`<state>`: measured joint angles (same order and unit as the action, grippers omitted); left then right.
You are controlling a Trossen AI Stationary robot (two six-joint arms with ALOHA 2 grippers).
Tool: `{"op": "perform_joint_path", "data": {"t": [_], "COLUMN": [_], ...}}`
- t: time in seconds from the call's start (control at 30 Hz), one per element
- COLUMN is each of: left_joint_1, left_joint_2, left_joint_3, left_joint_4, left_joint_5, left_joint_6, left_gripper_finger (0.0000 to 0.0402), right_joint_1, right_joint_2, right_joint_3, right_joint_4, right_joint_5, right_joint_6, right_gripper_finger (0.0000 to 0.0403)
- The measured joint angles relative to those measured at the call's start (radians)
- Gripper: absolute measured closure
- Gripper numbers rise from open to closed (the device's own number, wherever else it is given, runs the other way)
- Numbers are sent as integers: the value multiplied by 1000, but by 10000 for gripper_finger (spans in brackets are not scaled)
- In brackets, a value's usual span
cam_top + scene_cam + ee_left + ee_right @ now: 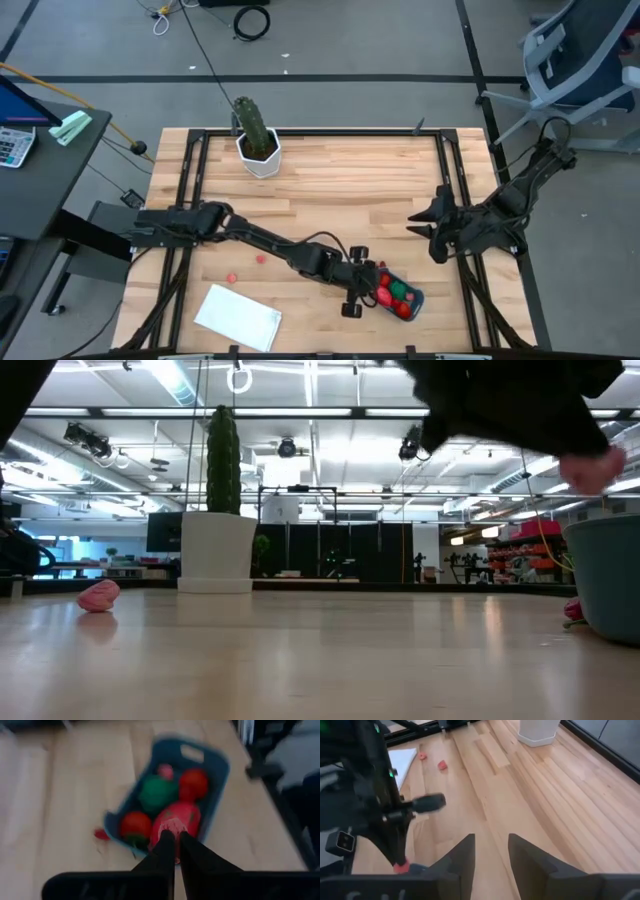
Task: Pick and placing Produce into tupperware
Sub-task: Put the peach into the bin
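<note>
The teal tupperware (413, 296) stands near the table's front right edge. It holds a green piece (157, 792) and two red pieces (193, 782) of produce. My left gripper (173, 836) hangs over its near wall, shut on a pink-red piece (177, 820). This piece also shows above the tupperware's rim (605, 535) in the low view. A small red bit (101, 834) lies on the table against the outer wall. Two more pieces (232, 278) (261, 259) lie on the wood to the left. My right gripper (490, 845) hovers open at the right, with nothing between its fingers. My left gripper pinches the pink-red piece by its near end (172, 851) between its two fingertips. The fingers slant down from the table's left side. The piece (592, 468) hangs clear above the tupperware and the produce inside it.
A tall cactus in a white pot (256, 140) stands at the far left. A flat white sheet (238, 317) lies near the front edge. Dark frame rails (452, 200) run along the table's sides. Bare wood lies in the middle.
</note>
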<state>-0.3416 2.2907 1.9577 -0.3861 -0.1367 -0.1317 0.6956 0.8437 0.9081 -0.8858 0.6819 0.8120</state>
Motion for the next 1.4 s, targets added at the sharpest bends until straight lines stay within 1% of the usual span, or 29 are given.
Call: {"op": "perform_joint_path", "data": {"t": [0.17, 0.33, 0.47, 0.6, 0.67, 0.7, 0.8, 0.87, 1.0, 1.13, 1.17, 1.2, 1.27, 1.33, 1.37, 1.4], "left_joint_1": [2, 5, 5, 7, 14, 18, 36, 45, 59, 62, 62, 63, 41, 12, -8, -23], "left_joint_2": [50, 57, 57, 49, 27, 7, -65, -124, -241, -329, -344, -373, -455, -518, -541, -567], "left_joint_3": [-2, -1, -1, -1, -2, -2, -1, 0, 0, 0, -8, -37, -120, -174, -217, -277], "left_joint_4": [25, 37, 41, 3, -57, -110, -295, -449, -770, -1167, -1206, -1170, -1121, -1146, -1186, -1191], "left_joint_5": [3, -9, -12, -29, -66, -102, -221, -270, -282, -283, -281, -271, -218, -196, -202, -199], "left_joint_6": [13, 22, 69, 73, 66, 59, 11, -32, -217, -496, -580, -622, -639, -660, -723, -770], "left_gripper_finger": [347, 302, 268, 239, 231, 229, 229, 234, 251, 269, 273, 276, 281, 285, 287, 289], "right_joint_1": [0, 0, 0, 0, 0, 0, 0, 0, 0, 0, 0, 0, 2, 2, 4, 6], "right_joint_2": [20, 28, 28, 28, 28, 28, 28, 28, 29, 29, 29, 32, 39, 45, 53, 60], "right_joint_3": [0, 0, 0, 0, 0, 0, 0, 0, 0, 0, 0, 0, 0, 0, 0, 0], "right_joint_4": [1, 2, 2, 2, 3, 4, 3, 2, 1, -2, -4, -5, -6, -12, -16, -23], "right_joint_5": [1, -1, -1, -2, -2, -3, -3, -3, -7, -7, -7, -7, -10, -11, -16, -18], "right_joint_6": [4, 7, 8, 8, 8, 8, 8, 8, 8, 7, 8, 8, 8, 7, 7, 8], "right_gripper_finger": [278, 277, 278, 279, 280, 280, 280, 280, 280, 280, 280, 280, 280, 280, 280, 280]}}
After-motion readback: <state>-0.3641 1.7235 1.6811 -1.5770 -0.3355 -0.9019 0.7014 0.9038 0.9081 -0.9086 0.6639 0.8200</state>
